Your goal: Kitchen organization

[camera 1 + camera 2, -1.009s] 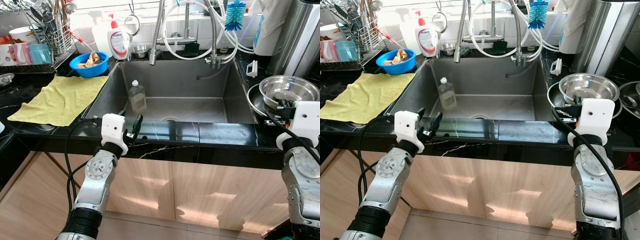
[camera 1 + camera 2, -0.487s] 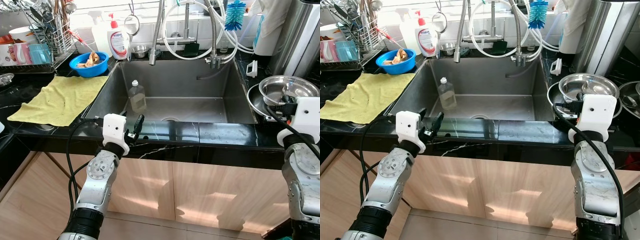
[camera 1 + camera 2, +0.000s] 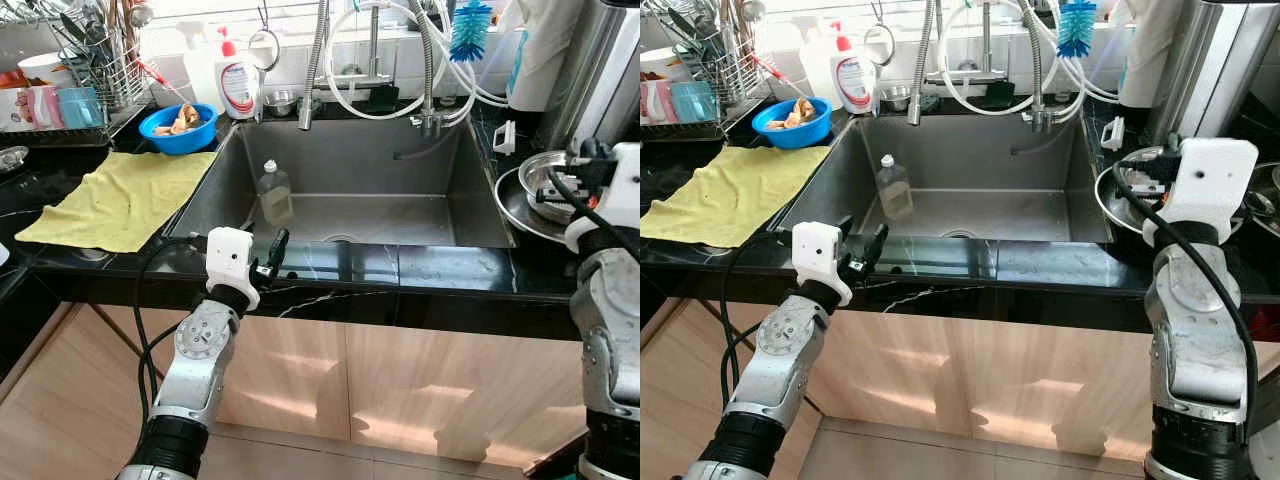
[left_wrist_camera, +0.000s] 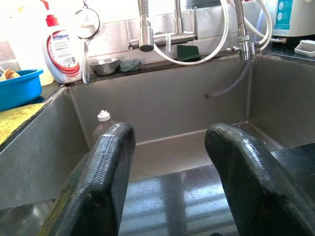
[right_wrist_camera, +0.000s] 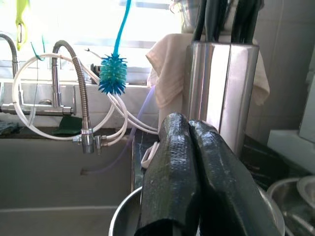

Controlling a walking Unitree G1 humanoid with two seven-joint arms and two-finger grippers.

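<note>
Left pincer point(image 3: 272, 256) hovering at sink point(image 3: 340, 160) front edge, fingers spread wide, gripping nothing. Plastic bottle point(image 3: 273, 192) upright in sink: looks light, likely wet and slippery, best gripped at body. Steel bowl point(image 3: 555, 185) on right worktop point(image 3: 450, 268): stiff, slick, rim is handhold. Right pincer point(image 5: 189, 177) above bowl, fingers pressed together, empty.

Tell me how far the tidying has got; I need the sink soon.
Little looks done: a bottle stands in the sink. In hand: the right gripper, fingers together, is over the steel bowl. The left gripper hangs open at the counter edge. Left: bottle, yellow cloth, blue bowl.
</note>
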